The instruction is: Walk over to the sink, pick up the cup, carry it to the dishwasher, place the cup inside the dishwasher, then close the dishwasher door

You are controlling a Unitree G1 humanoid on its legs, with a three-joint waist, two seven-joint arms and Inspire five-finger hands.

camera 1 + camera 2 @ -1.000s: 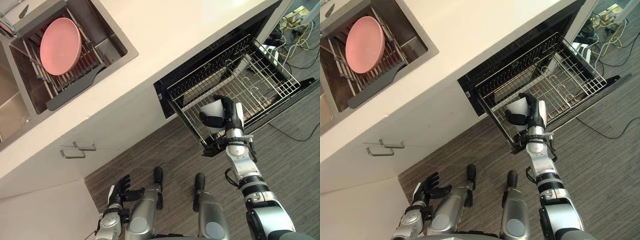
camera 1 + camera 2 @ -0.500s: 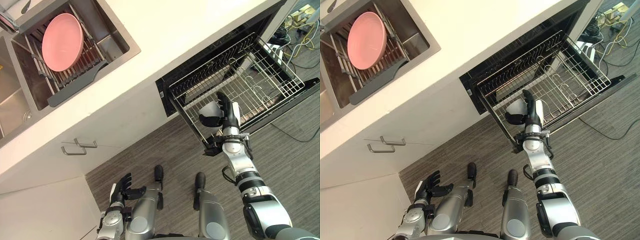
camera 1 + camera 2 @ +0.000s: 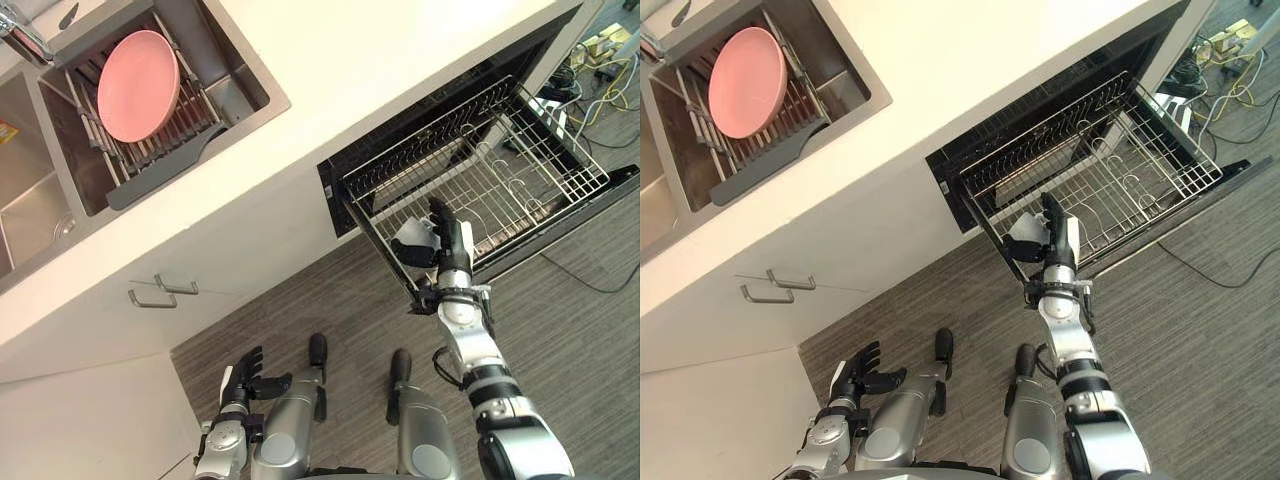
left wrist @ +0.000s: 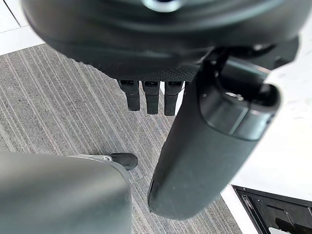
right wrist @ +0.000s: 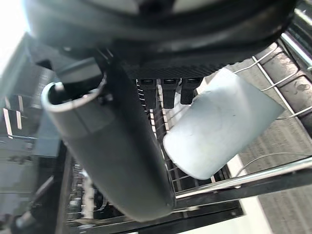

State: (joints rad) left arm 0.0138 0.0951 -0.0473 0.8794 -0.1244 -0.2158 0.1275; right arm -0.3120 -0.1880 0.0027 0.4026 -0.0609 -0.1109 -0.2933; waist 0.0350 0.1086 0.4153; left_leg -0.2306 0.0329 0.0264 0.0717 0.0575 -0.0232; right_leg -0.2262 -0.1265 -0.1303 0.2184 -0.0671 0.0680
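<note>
The outstretched right hand (image 3: pixel 449 248) is open around the tilted cup (image 3: pixel 409 233) at the dishwasher rack's (image 3: pixel 505 172) near corner.

I see the flat white worktop (image 3: pixel 400 60) running across, with the steel sink (image 3: pixel 30 200) sunk into its left end. A grey dish rack (image 3: pixel 150 170) sits in the sink with a round pink plate (image 3: pixel 138 85) propped in it. To the right, under the worktop, the dishwasher's wire metal basket (image 3: pixel 520 170) stands pulled out above the open black door (image 3: pixel 585 205). The right hand (image 3: pixel 452 255) is open around the pale grey cup (image 3: pixel 410 232) at the basket's near left corner. The left hand (image 3: pixel 240 375) hangs low at left, below two metal cabinet handles (image 3: pixel 160 292).
</note>
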